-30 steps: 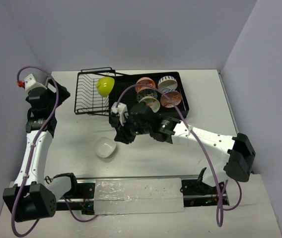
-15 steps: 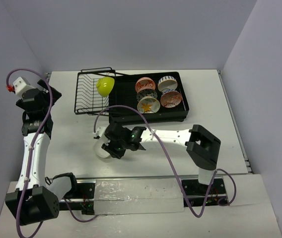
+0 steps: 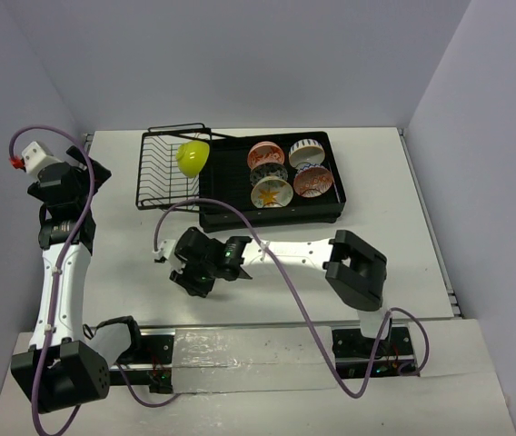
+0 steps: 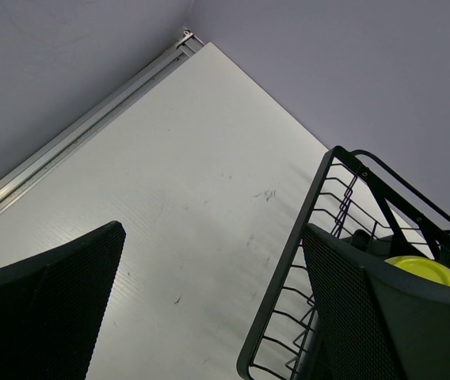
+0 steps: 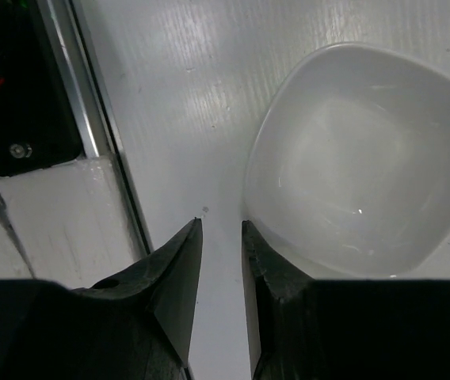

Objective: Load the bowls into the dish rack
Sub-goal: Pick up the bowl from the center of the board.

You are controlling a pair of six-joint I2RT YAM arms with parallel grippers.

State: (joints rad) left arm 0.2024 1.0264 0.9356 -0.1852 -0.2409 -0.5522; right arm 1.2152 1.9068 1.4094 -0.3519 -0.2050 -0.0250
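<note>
Swinging off the dish rack (image 3: 226, 177), right gripper (image 5: 221, 226) now sits just beside the cream bowl (image 5: 360, 158), jaws slightly parted, empty. Left gripper (image 4: 209, 277) released. Last bowl pending.

We see a black dish rack (image 3: 317, 212) on the white bench (image 3: 394, 245). It holds a lime green bowl (image 3: 193, 156), a white bowl with an orange leaf pattern (image 3: 272, 192), a red-orange patterned bowl (image 3: 313, 181) and a dark-striped white bowl (image 3: 306, 152). By the bench's near edge lies a plain white bowl (image 5: 364, 158).

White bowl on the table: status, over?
Left end effector wide open, empty. Right end effector slightly open beside white bowl, not gripping. Bowl on table, outside dish rack. No obstruction seen.
</note>
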